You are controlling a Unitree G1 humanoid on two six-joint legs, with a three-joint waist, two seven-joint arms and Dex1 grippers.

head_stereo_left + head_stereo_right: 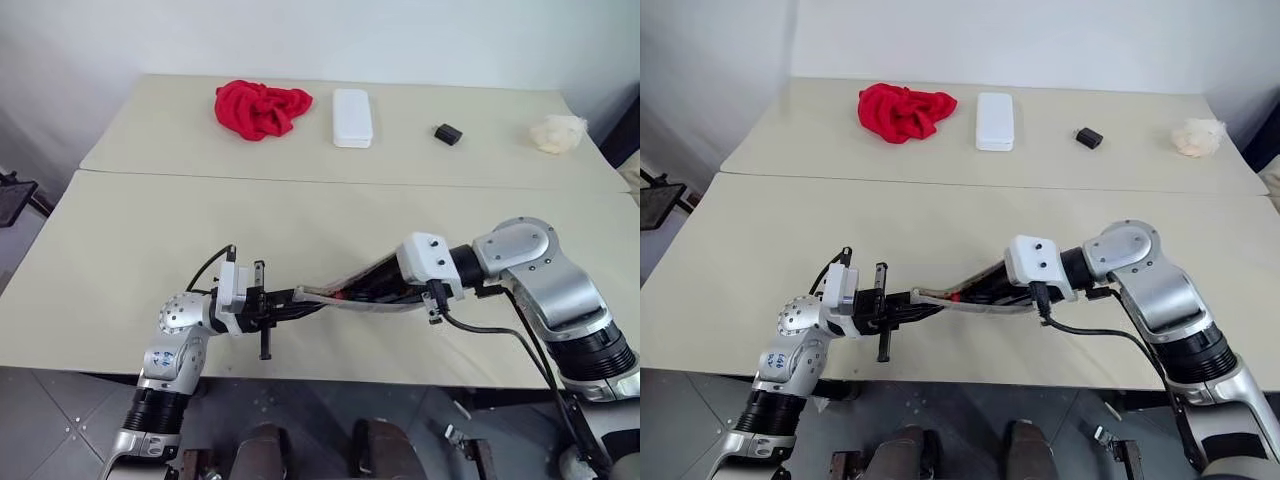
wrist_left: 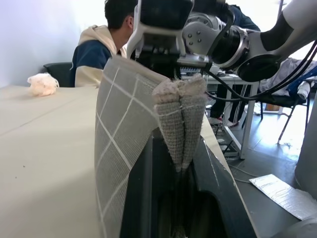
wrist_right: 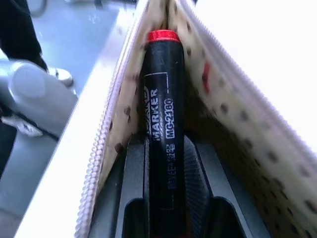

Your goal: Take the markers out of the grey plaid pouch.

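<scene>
The grey plaid pouch [image 1: 345, 290] hangs stretched between my two grippers, just above the table's front edge. My left gripper [image 1: 290, 297] is shut on the pouch's left end; in the left wrist view the folded fabric [image 2: 179, 124] is pinched between the fingers. My right gripper [image 1: 378, 288] reaches into the open right end. The right wrist view looks inside the dotted lining [image 3: 233, 124], where a marker [image 3: 163, 99] with a black barrel and a red tip lies between that gripper's fingers, which are shut on it. A bit of red [image 1: 955, 296] shows at the pouch's mouth.
On the far table lie a red cloth [image 1: 262, 108], a white hard case [image 1: 352, 117], a small black block [image 1: 447, 133] and a cream crumpled wad [image 1: 558, 133]. A seam [image 1: 330, 180] separates the two tables. A person [image 2: 101, 44] sits beyond the table's right end.
</scene>
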